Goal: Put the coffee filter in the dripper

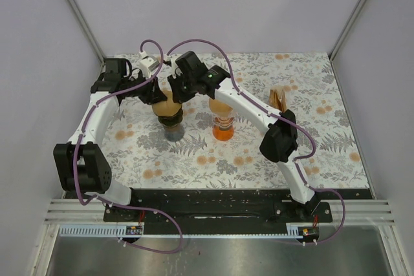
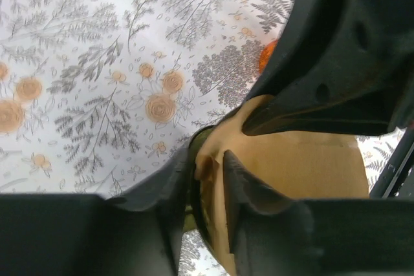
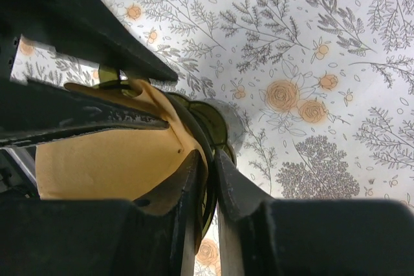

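The coffee filter (image 2: 291, 166), pinched by the right end effector (image 3: 210, 185), is to be seated evenly inside the dripper (image 1: 173, 131).

White links (image 1: 249, 105), black joint housings (image 1: 278, 137), purple cables (image 1: 150, 42) looped along both arms; left gripper (image 2: 207, 159) and right gripper (image 3: 208, 159) black; black base plate (image 1: 213, 208).

SETTING: robot test cell, lab-type | ENCLOSURE: bounded by plain white walls (image 1: 226, 4) held in aluminium posts (image 1: 76, 11) | BENCH: covered with floral cloth (image 1: 323, 134) | RIG: two arms (image 1: 259, 111) bolted to black base plate (image 1: 213, 200), purple cables (image 1: 194, 43) strung along them, slotted duct (image 1: 194, 231) fitted in front
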{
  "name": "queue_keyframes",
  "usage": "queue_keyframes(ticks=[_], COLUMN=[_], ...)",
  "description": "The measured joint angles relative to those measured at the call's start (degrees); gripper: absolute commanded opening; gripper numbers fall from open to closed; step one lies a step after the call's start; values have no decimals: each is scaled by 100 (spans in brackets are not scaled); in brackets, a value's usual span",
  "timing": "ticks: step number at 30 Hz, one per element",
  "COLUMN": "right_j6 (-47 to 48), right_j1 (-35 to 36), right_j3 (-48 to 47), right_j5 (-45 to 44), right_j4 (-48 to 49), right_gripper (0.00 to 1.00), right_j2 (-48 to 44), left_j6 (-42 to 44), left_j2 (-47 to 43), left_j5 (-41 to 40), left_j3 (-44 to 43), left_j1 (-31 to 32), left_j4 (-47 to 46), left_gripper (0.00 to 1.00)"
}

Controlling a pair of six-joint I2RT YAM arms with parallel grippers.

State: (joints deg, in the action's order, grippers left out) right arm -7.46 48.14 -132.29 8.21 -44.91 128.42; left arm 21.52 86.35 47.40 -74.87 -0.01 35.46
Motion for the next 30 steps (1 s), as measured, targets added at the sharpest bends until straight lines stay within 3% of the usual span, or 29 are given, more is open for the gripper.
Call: queue_keyframes(ticks=[3,8,16,24,30], right_j6=[-13,-28,-46,-31,-7], right_j1=[9,13,13,13,13], right_j3=[0,0,0,11,7], right_j5=[20,31,31,20,17], right_j4=[4,7,4,-155,-160], right_gripper=[4,8,24,50,59], right_j2=[0,0,0,0,0], left_j6=[94,94,24,-35,-37], left_j2=[2,-7,-345,-457,-457], left_j5=[-149,-319,-739,-955,-997], left_j3=[0,0,-46,-280,-306], left_j1=[13,17,17,-120,-146], left_j4=[13,17,-2,-17,4], left_gripper=[64,78,82,83,83])
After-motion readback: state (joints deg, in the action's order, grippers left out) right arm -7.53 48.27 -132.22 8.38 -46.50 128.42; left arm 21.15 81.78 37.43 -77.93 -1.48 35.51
